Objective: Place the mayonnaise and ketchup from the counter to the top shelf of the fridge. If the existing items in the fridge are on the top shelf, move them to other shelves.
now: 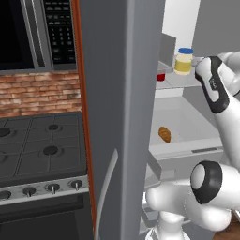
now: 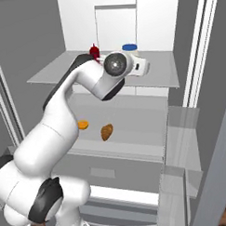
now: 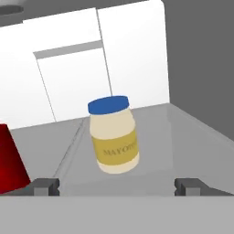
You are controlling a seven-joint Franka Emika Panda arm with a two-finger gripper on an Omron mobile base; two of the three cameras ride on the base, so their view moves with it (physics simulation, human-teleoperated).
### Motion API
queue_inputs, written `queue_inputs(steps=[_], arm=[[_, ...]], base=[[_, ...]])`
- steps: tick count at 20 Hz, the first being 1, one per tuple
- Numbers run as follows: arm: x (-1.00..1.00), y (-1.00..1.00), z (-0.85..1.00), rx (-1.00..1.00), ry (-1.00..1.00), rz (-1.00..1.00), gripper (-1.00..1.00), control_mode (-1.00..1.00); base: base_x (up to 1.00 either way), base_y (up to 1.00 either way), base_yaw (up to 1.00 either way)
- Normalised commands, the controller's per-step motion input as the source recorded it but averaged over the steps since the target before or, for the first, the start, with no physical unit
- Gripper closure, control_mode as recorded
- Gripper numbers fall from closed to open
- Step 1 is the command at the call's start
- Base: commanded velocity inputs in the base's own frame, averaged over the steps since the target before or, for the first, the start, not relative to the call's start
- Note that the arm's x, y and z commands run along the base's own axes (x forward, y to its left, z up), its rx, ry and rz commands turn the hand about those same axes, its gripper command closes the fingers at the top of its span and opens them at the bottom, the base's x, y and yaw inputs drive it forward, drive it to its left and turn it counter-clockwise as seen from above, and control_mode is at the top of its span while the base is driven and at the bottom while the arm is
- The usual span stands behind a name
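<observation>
The fridge (image 1: 117, 117) stands with its door swung wide. On its top shelf (image 2: 164, 75) stands the mayonnaise (image 3: 113, 135), a cream jar with a blue lid, also seen in the left base view (image 1: 183, 61). To its left on the same shelf is the red ketchup (image 3: 10, 160) (image 2: 94, 51). My gripper (image 3: 117, 187) is open and level with the jar. Its fingertips (image 3: 45, 186) stay short of the jar and hold nothing. An orange-brown roll (image 2: 106, 132) (image 1: 164, 134), the existing item, lies on the shelf below.
A small orange piece (image 2: 83, 124) lies beside the roll. The fridge door with its curved handle (image 1: 105, 187) stands between the stove (image 1: 42, 150) and the fridge's inside. Door bins (image 2: 181, 144) jut out at the right. A microwave (image 1: 33, 33) hangs above the stove.
</observation>
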Motion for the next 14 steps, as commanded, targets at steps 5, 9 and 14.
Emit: queue_inputs(steps=[5,9,14], arm=[[-1.0,0.25,0.48,-0.01,0.0,-0.01,-1.0,-1.0],[-1.0,0.3,0.31,-0.04,0.0,0.0,-1.0,-1.0],[-1.0,0.5,0.05,-0.12,-0.01,0.0,-1.0,-1.0]], base=[[0.0,0.0,0.0],[0.0,0.0,0.0],[0.0,0.0,0.0]])
